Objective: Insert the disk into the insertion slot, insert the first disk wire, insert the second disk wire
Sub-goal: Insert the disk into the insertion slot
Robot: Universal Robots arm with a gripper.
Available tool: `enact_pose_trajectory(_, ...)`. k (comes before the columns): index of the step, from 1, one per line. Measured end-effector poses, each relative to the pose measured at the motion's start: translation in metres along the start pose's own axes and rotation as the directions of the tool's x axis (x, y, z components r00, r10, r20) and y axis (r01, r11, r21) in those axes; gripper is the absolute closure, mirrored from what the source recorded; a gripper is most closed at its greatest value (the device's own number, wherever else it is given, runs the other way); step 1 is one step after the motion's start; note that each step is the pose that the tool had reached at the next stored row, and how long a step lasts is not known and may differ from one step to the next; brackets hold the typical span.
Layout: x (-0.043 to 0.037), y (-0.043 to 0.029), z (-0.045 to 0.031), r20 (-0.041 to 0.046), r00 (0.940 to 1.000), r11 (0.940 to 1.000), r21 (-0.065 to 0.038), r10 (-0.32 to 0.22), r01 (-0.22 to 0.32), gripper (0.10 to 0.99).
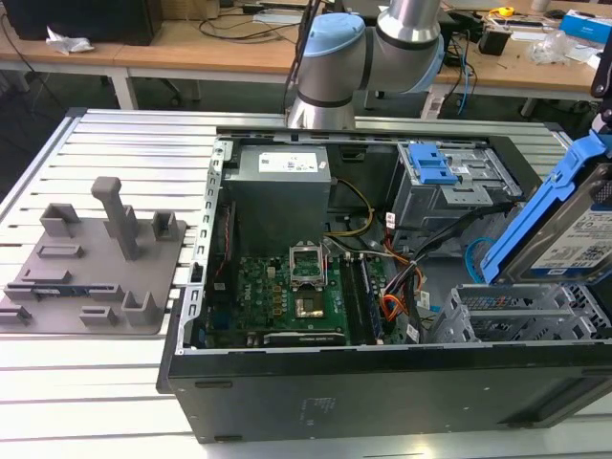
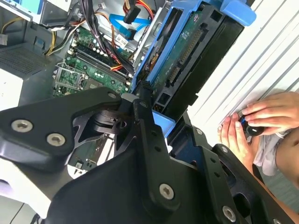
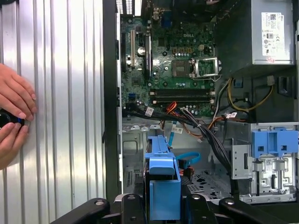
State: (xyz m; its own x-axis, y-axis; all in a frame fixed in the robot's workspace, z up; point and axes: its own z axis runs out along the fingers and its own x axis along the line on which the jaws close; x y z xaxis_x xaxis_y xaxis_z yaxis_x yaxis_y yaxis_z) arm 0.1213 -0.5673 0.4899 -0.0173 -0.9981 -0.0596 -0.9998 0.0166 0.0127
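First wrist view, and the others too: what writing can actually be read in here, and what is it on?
White label on the grey power supply box: print too small to read.
Sticker on the disk, held by the gripper: too blurred to read.
White tag on a cable: too small to read.
Only "DELL" on the green board can be quoted with confidence.

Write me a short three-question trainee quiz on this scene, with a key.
1. True or false: the disk already sits inside the insertion slot.
2. What is the gripper shut on? A) the disk B) an orange wire C) the green board
3. Fill in: in the first wrist view, a person's ____ rest on the ribbed table beside the case.
Key: 1 false; 2 A; 3 hands.
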Motion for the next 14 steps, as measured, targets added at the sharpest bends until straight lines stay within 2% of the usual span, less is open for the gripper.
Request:
enact_pose_trajectory(7,-0.0017,-0.0001,0.0108,-0.0004,1.0,1.0,0.0,0.0,0.0,0.722)
enact_pose_trajectory(14,-0.0019,-0.0002,0.0176,-0.0041,1.0,1.0,0.0,-0.002,0.002,0.722)
